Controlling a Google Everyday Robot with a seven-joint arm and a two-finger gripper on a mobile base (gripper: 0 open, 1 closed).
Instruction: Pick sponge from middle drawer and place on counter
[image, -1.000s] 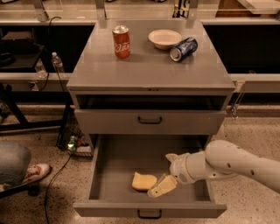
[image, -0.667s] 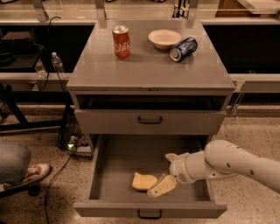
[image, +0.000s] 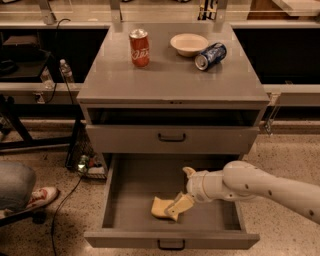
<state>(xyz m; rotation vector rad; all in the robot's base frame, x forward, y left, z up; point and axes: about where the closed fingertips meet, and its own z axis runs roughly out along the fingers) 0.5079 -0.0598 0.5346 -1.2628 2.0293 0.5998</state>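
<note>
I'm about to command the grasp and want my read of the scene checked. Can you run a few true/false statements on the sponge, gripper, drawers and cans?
1. The sponge lies on the counter. False: it lies on the floor of the open middle drawer.
2. The gripper is down inside the middle drawer, right beside the sponge. True.
3. The red can stands upright on the counter. True.
4. The blue can stands upright. False: it lies on its side, just right of the white bowl.
5. The drawer above is pulled out. False: it is shut.
</note>
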